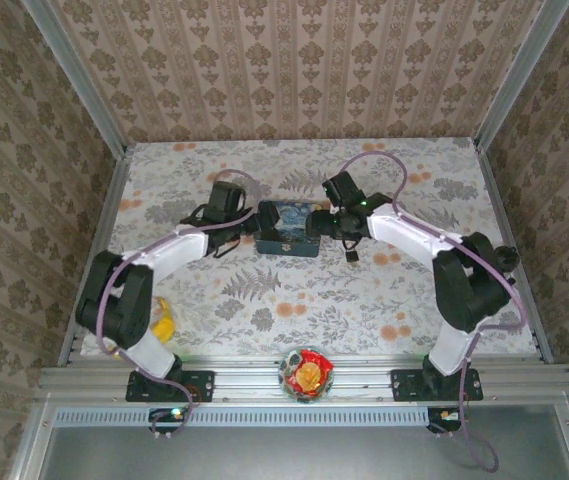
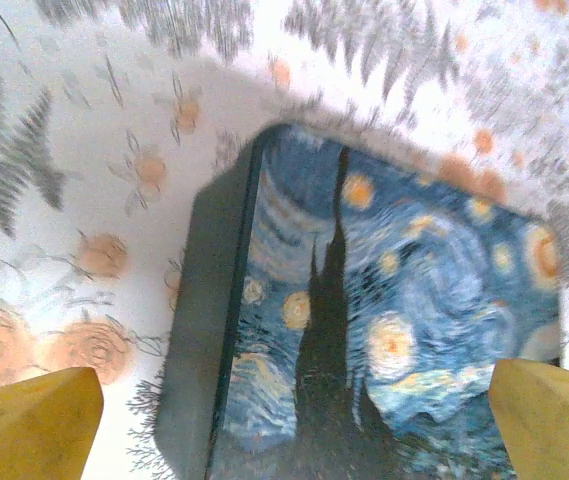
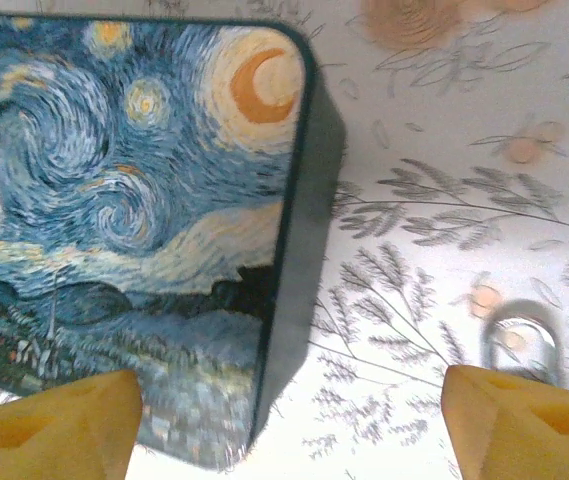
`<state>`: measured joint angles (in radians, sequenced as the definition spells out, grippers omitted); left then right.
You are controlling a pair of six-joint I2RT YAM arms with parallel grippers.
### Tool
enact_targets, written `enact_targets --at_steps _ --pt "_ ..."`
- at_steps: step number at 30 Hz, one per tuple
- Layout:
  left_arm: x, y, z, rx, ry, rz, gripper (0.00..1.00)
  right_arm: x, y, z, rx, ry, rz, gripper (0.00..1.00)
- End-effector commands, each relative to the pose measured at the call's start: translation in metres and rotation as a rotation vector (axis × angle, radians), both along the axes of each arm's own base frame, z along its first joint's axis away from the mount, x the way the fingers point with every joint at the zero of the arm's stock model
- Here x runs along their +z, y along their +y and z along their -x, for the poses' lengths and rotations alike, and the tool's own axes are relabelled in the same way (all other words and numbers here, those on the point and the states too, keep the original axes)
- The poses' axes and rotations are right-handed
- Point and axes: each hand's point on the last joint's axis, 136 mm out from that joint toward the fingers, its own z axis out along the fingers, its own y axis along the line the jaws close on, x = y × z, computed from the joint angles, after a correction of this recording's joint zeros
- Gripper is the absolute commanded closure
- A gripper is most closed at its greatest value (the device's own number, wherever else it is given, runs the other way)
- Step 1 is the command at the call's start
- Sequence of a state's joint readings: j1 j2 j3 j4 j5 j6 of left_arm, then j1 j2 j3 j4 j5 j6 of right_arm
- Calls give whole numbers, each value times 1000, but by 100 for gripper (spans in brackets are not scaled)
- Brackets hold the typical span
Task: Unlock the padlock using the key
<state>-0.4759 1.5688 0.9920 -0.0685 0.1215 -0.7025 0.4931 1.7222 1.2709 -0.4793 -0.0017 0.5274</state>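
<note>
The padlock (image 1: 350,256) lies on the floral tablecloth (image 1: 264,300) just right of the blue starry-night box (image 1: 294,228), apart from it. It is blurred in the right wrist view. The right gripper (image 3: 284,430) hangs over the box's right end, jaws wide, holding nothing. The left gripper (image 2: 294,425) hangs over the box's left end, jaws spread wide and empty.
</note>
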Motion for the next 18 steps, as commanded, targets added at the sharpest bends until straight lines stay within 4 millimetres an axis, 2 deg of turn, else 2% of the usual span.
enact_targets --at_steps 1,4,8,10,12,18 --pt "32 41 3 62 -101 -104 0 29 -31 8 -57 -75 67 18" --pt "52 78 12 134 -181 -182 0 45 -57 19 -104 -130 98 15" --pt "70 127 31 253 -291 -303 0 67 -94 37 -176 -235 157 12" --pt "76 149 43 312 -349 -349 0 77 -113 47 -212 -300 189 6" --pt "79 165 53 353 -404 -376 0 85 -129 56 -249 -358 213 1" --pt "81 198 74 456 -541 -432 0 98 -167 74 -346 -497 280 0"
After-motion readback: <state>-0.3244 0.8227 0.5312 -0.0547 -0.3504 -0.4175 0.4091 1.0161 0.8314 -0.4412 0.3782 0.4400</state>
